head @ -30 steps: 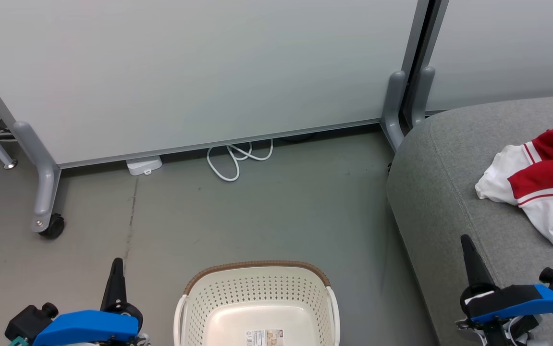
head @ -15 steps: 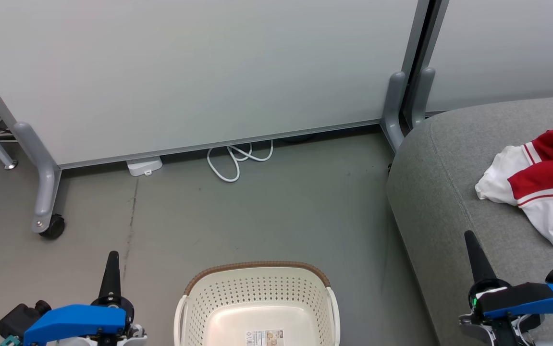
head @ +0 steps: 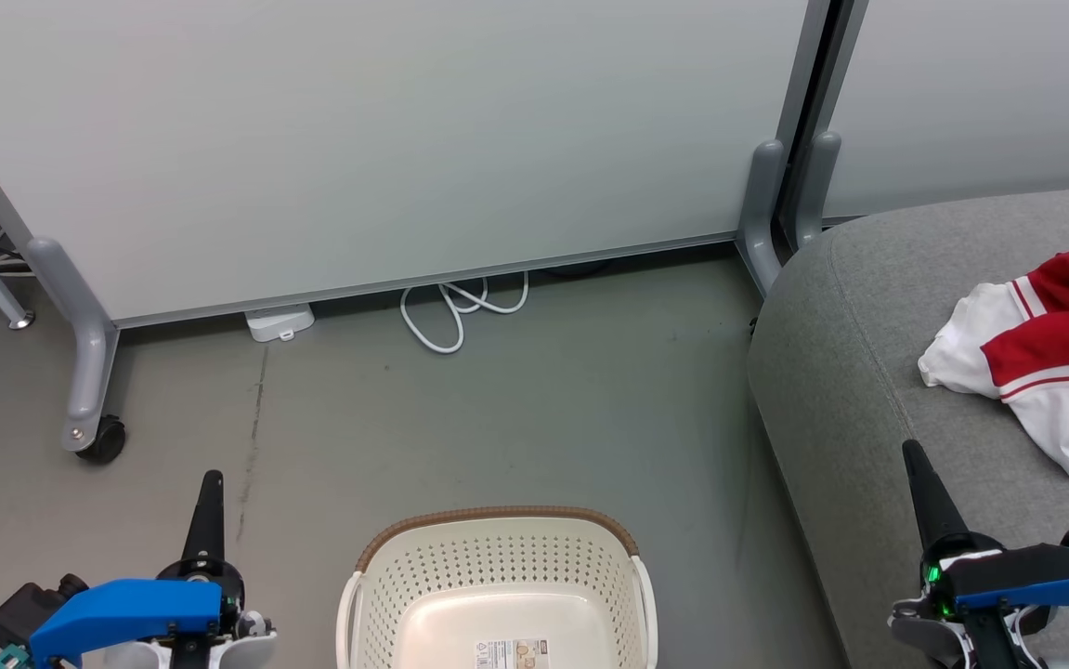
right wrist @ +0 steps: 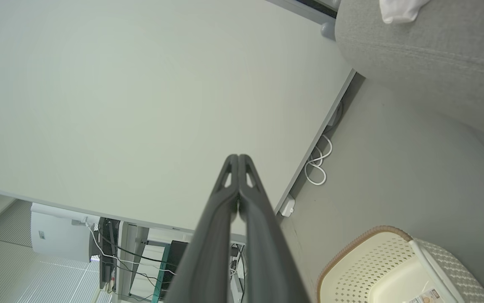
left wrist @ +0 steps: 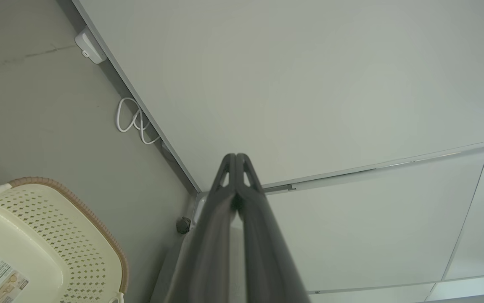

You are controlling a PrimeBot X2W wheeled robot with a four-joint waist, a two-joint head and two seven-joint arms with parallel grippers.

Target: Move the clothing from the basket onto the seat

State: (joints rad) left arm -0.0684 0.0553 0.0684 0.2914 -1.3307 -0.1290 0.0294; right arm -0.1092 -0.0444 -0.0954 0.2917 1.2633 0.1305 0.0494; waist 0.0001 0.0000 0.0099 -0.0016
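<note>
You are looking down at the basket (head: 497,557), which is sitting on the floor right in front of you. Its pale bottom is showing bare apart from a printed label (head: 515,652). The clothing (head: 1045,372) is lying well to the right of the basket and farther from you. It is bunched in a red and white heap on the sofa (head: 850,372), with its white part facing the basket side.

Your left gripper (head: 210,483) is hovering just left of the basket. Its two dark fingers are pressing together into a single point and gripping nothing. Your right gripper (head: 913,455) is hovering well to the right of the basket, over the sofa's near edge. Its fingers are likewise pressing tight together and holding nothing, and it is keeping apart from the clothing.

Beyond the basket, a white cable (head: 460,311) is lying looped on the floor at the foot of a pale partition panel (head: 358,139). A caster wheel (head: 105,439) is standing beyond the basket to its left.
</note>
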